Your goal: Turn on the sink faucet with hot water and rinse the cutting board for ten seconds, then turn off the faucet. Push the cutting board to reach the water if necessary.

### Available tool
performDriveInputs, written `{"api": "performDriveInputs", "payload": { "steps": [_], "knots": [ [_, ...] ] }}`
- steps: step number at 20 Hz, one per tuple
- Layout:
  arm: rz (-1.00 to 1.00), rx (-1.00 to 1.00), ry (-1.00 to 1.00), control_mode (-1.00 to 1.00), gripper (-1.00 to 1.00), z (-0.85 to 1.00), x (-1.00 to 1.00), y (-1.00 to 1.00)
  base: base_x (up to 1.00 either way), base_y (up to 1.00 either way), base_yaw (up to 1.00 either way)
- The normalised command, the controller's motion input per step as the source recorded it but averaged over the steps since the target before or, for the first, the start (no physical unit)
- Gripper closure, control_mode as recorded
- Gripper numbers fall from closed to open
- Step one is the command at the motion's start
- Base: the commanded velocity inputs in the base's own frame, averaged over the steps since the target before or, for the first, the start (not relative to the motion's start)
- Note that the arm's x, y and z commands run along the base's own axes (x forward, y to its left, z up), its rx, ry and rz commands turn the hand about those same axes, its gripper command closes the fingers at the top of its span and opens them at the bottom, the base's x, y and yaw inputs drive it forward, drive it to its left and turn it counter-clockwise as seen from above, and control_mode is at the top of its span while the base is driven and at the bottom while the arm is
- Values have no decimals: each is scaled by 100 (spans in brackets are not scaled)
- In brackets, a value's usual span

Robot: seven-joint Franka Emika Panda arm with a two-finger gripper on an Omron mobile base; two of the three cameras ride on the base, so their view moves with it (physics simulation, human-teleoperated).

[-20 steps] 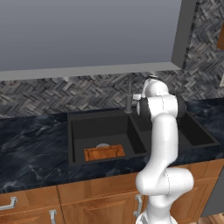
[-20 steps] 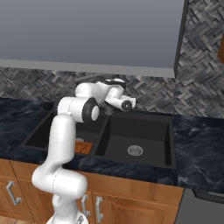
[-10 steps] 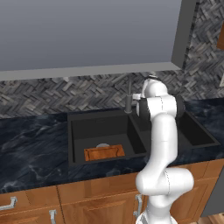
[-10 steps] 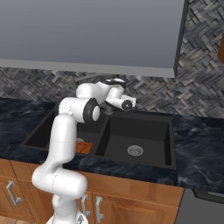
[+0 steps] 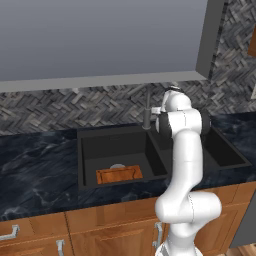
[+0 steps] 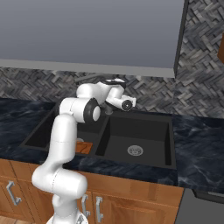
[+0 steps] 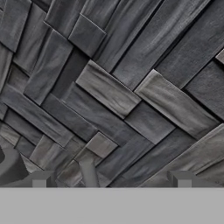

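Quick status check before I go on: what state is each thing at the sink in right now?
faucet: upright behind the divider, no water seen running from it.
cutting board: lying flat on the floor of the left basin, no stream on it.
sink: right basin bare apart from its drain.
gripper: open, holding nothing, facing the tiled wall up close.

I'm parked in a kitchen — black double-basin sink [image 5: 87, 150] sunk into a dark marbled countertop [image 5: 35, 170], slim faucet [image 5: 147, 107] at the far edge, grey herringbone tile backsplash [image 6: 201, 83] behind it. Wooden cabinet fronts [image 6: 144, 205] with metal handles below — standard home setup.
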Motion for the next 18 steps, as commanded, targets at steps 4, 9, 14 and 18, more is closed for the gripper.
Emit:
{"api": "performDriveInputs", "payload": {
  "steps": [4,9,14,18],
  "knots": [
    [0,0,0,-100,-100,0,4,0,0,0,0],
    [0,0,0,-100,-100,0,4,0,0,0,0],
    [0,0,0,-100,-100,0,1,0,0,0,0],
    [0,0,0,-100,-100,0,6,0,0,0,0]
  ]
}}
